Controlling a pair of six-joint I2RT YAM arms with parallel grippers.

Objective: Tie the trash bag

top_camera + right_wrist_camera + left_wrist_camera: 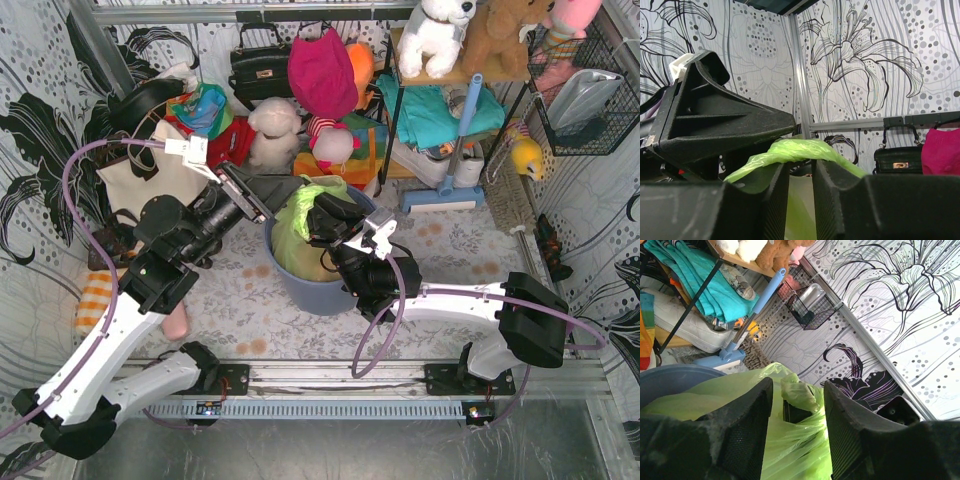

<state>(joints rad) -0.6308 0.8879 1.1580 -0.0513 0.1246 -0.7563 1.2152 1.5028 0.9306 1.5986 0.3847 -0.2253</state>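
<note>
Floral-walled tabletop: the trash bag (295, 235) sits in a blue-grey bin (320, 290), its gathered neck flanked by the spread left gripper (797, 390) and draped over the barely parted right gripper (800, 167), seemingly for knotting.

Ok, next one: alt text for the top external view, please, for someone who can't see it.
The left hand and right hand meet at the bunched top of a light-green trash bag sitting in a round blue-grey bin. Behind them, soft toys, a black handbag and a blue mop clutter the back.
</note>
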